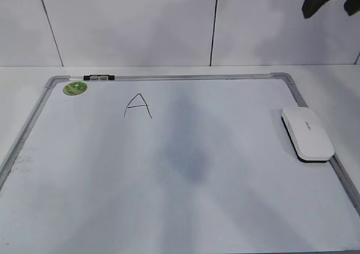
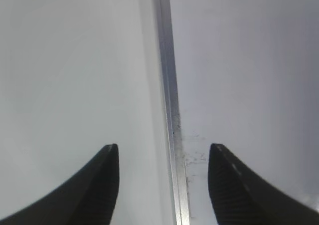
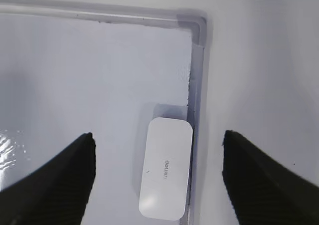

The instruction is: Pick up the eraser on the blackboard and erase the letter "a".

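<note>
The eraser (image 1: 307, 133) is a white rounded block lying flat against the right frame of the blackboard (image 1: 169, 197). It also shows in the right wrist view (image 3: 166, 167), lettering up. My right gripper (image 3: 158, 134) is open and empty, high above the eraser; its dark fingers show at the top right of the exterior view (image 1: 334, 0). My left gripper (image 2: 164, 146) is open and empty over the board's left frame (image 2: 169, 85). No cursive "a" shows in any view. Only a thin angular capital "A" (image 1: 138, 105) is on the board.
A round green sticker (image 1: 75, 87) sits in the board's far left corner. A small black and grey clip (image 1: 98, 78) is on the far frame. Faint marker smudges (image 2: 192, 155) lie by the left frame. A white wall stands behind the table.
</note>
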Controlling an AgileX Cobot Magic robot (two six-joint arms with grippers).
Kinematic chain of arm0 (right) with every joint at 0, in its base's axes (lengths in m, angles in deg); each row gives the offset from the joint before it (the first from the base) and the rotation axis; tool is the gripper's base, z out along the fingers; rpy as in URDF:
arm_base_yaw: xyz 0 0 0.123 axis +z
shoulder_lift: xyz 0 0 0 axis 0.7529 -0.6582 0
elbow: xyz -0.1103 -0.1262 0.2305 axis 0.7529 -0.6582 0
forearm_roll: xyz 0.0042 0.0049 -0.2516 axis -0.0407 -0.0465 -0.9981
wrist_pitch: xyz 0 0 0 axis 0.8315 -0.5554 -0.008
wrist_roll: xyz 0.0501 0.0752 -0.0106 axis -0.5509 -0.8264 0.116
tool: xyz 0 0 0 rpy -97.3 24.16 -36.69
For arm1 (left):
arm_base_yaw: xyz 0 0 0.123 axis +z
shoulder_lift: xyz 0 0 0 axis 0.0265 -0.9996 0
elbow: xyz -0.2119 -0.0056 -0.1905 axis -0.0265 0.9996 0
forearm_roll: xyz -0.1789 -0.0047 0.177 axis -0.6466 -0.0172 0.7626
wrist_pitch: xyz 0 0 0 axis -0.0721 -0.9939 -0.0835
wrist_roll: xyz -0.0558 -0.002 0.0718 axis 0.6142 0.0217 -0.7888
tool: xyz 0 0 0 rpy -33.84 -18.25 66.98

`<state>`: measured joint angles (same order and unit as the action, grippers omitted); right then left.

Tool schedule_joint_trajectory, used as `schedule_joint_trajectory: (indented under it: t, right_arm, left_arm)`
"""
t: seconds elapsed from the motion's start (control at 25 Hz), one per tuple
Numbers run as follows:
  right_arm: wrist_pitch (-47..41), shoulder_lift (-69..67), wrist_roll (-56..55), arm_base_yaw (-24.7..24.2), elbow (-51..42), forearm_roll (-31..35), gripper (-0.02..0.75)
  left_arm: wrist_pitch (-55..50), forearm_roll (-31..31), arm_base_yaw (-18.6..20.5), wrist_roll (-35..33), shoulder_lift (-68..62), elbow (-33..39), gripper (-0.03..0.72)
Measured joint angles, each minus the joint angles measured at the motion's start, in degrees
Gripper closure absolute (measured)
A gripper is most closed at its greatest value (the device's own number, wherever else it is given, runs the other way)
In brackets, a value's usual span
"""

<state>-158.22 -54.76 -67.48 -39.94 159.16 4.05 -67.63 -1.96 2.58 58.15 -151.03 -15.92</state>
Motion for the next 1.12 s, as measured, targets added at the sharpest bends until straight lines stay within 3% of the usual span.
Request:
schedule_joint_trajectory:
  t: [0.2, 0.52, 1.12]
  right_arm:
    - [-0.1, 7.1, 0.1, 0.0, -1.5, 0.0, 0.143]
    - [-0.4, 20.1, 0.1, 0.0, -12.4, 0.0, 0.143]
    - [-0.6, 39.9, 0.1, 0.0, -34.0, 0.2, 0.143]
  left_arm:
    - [-0.8, -0.4, 0.0, 0.0, 7.7, 0.0, 0.26]
    - [-1.1, -2.2, 0.0, 0.7, 21.4, 2.9, 0.255]
    - [-1.8, -3.6, -2.3, 0.8, 49.5, 29.5, 0.256]
